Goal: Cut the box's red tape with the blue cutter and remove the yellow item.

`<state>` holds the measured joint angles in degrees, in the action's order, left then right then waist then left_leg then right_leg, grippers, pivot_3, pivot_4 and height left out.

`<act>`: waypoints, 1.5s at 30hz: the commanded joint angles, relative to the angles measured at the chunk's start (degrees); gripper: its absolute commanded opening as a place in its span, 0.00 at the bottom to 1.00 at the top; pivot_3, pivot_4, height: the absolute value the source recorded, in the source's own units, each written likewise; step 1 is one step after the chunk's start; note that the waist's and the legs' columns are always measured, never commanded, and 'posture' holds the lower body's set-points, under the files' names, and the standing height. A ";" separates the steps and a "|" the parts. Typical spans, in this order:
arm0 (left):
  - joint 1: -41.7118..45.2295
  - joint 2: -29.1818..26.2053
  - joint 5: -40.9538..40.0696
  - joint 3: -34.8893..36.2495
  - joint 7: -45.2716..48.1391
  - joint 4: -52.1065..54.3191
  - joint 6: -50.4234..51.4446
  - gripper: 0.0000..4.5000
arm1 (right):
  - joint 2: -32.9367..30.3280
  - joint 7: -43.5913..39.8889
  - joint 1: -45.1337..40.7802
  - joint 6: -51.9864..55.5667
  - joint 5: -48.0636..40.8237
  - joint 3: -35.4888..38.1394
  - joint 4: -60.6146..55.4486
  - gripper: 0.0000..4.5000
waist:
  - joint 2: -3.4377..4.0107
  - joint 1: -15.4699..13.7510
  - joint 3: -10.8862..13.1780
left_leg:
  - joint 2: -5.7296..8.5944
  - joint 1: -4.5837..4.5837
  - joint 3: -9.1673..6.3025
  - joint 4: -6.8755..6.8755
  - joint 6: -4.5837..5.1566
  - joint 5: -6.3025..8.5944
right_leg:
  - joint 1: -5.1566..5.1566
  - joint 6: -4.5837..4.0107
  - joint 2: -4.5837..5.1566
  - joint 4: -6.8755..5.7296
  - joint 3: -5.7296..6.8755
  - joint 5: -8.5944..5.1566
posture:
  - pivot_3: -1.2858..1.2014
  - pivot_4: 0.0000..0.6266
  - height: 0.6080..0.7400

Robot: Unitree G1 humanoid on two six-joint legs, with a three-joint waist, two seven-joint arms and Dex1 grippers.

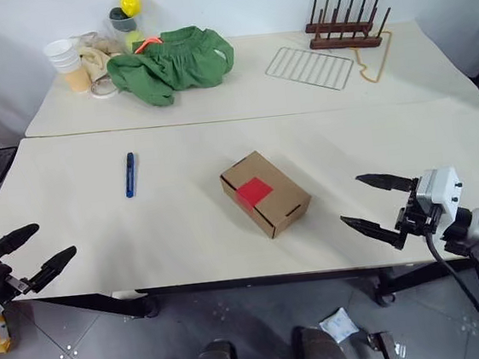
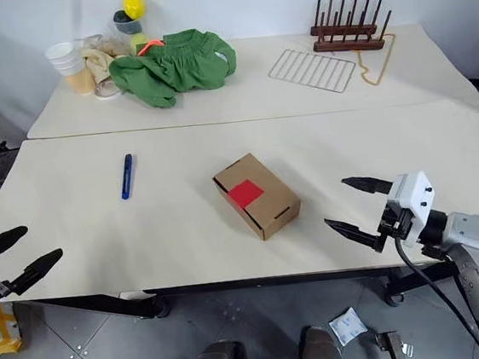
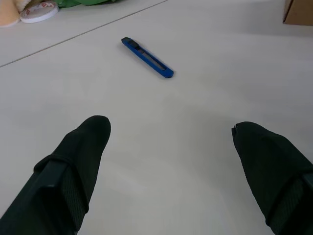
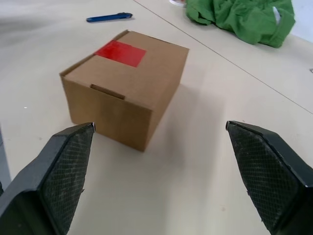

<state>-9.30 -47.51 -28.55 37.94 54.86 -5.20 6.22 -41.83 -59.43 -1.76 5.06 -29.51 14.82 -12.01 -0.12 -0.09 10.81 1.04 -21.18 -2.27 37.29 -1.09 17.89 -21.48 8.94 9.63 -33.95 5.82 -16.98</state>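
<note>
The brown box (image 1: 266, 193) lies shut in the middle of the near table, with the red tape (image 1: 255, 192) square on its top. The blue cutter (image 1: 129, 174) lies flat to the box's left, apart from it. My left gripper (image 1: 31, 251) hangs open at the table's near left edge, with the blue cutter (image 3: 147, 58) ahead of its fingers. My right gripper (image 1: 378, 205) is open near the front right edge, pointing at the box (image 4: 126, 84) from a short distance. The yellow item is in view.
On the far table are a green cloth (image 1: 173, 62), stacked cups (image 1: 67, 63), a tape roll (image 1: 103, 88), a hard yellow ball-shaped object (image 1: 129, 1) on a container, a wire rack (image 1: 309, 67) and a wooden peg rack (image 1: 346, 26).
</note>
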 commanded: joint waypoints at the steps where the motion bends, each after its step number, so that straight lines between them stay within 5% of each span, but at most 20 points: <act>1: 0.99 0.81 -1.96 -0.73 -0.70 3.02 2.36 0.99 | 0.40 0.64 0.52 -0.43 -0.85 1.04 -3.04 1.00 | 0.00 -0.01 0.00 | 0.00 0.00 0.00 0.00 0.00 0.00 | 0.00 0.00 0.00 0.00 0.00 0.00 | 0.52 0.24 1.00; 6: 3.58 -0.11 -3.01 -5.81 0.07 6.85 8.54 0.99 | -0.10 0.64 1.85 1.86 -1.83 0.14 -5.93 1.00 | 0.00 -0.39 0.00 | 0.01 -0.01 -0.01 0.04 0.00 0.00 | 0.00 0.00 0.00 -0.02 -0.02 0.00 | 0.52 0.24 1.00; 8: 7.23 -0.18 -2.34 -9.28 -0.74 7.54 10.76 1.00 | -0.73 0.45 2.57 3.06 -1.60 -0.47 -7.33 0.91 | 0.00 -0.63 0.00 | 0.00 -0.01 -0.01 0.05 0.00 0.00 | 0.00 0.00 0.00 -0.03 -0.01 0.00 | 0.52 0.24 1.00; 14: 26.92 3.60 3.37 -23.65 -2.49 2.14 11.48 0.67 | -2.32 0.62 4.38 5.70 1.65 -5.38 -11.44 0.50 | -0.02 -1.64 -0.01 | 0.04 -0.07 -0.01 0.24 0.00 0.00 | 0.01 -0.01 -0.01 -0.07 -0.02 0.01 | 0.52 0.24 1.00; 21: 52.58 15.84 14.95 -38.53 -5.34 -19.09 6.99 0.21 | -0.33 4.35 1.35 8.83 6.93 -13.98 -12.77 0.00 | -0.11 -1.28 -0.02 | 0.09 -0.12 0.02 0.46 0.01 0.02 | 0.00 0.04 -0.02 -0.21 -0.01 0.04 | 0.52 0.24 1.00; 24: 60.09 20.58 19.43 -41.10 -8.75 -29.93 2.97 0.02 | 0.37 6.76 -0.75 11.53 9.66 -17.14 -12.51 0.00 | -0.15 -1.22 0.00 | 0.09 -0.18 0.05 0.49 0.01 0.02 | -0.03 0.05 -0.03 -0.16 0.00 0.04 | 0.52 0.24 1.00; 31: 62.27 25.29 21.16 -43.43 -3.86 -38.05 -1.48 0.02 | 3.02 12.06 -7.07 19.01 11.04 -20.85 -12.88 0.00 | -0.18 -1.13 0.02 | 0.07 -0.22 0.10 0.49 0.02 0.03 | -0.09 0.05 -0.03 -0.15 0.00 0.04 | 0.52 0.24 1.00; 40: 46.02 24.52 15.62 -44.89 5.04 -15.37 12.05 0.02 | 5.75 15.79 -17.60 17.10 17.52 -21.62 -1.13 0.00 | -0.22 -0.83 0.01 | 0.06 -0.23 0.07 0.65 0.03 0.06 | -0.07 0.08 -0.03 -0.25 -0.04 0.06 | 0.52 0.24 1.00; 45: 35.83 19.38 12.54 -46.51 9.22 2.35 18.25 0.02 | 7.75 18.59 -25.36 11.14 23.58 -21.62 11.40 0.00 | -0.20 -1.11 0.01 | 0.06 -0.23 0.08 0.70 0.03 0.06 | -0.06 0.08 -0.02 -0.25 -0.11 0.06 | 0.52 0.24 1.00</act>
<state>27.25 -27.52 -13.94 -7.11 61.88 -8.79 22.93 -34.47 -41.18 -26.26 19.22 -6.86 -6.50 -1.51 -0.32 -1.20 10.82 1.09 -21.42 -2.20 37.97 -1.08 17.96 -21.56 9.02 9.61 -34.20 5.71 -16.92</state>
